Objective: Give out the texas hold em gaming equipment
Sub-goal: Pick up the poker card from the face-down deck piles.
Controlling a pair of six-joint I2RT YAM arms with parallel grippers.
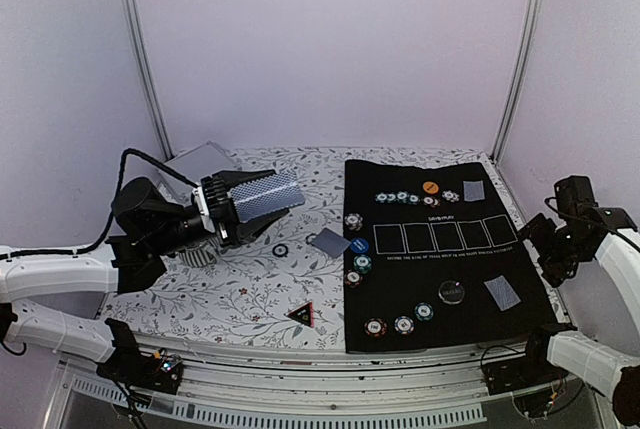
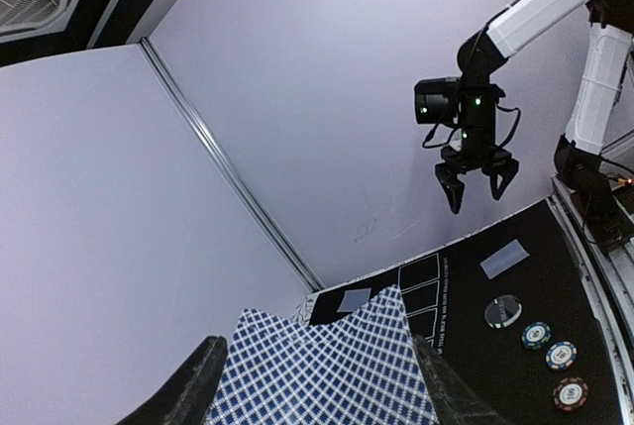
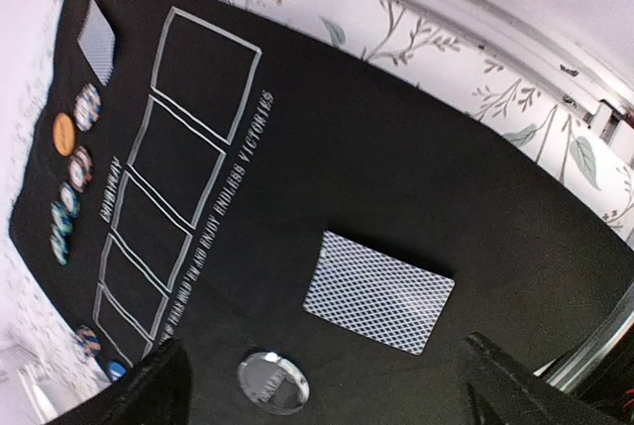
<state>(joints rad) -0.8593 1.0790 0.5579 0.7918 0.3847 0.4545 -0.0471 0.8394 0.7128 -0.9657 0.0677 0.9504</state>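
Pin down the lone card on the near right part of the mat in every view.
Top external: card at lower right, just right of the black disc.
Left wrist: card right of centre, above the disc.
Right wrist: card lower centre, up-right of the disc.
Shared landmark: the black disc.

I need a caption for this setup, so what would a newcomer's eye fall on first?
The left end effector, raised over the floral cloth at the left, grips a deck of blue-checked cards. To its right lies a black felt mat printed with five card outlines, with poker chips clustered along its far, left and near edges. The right end effector hangs open by the mat's right edge, near a single face-down card.
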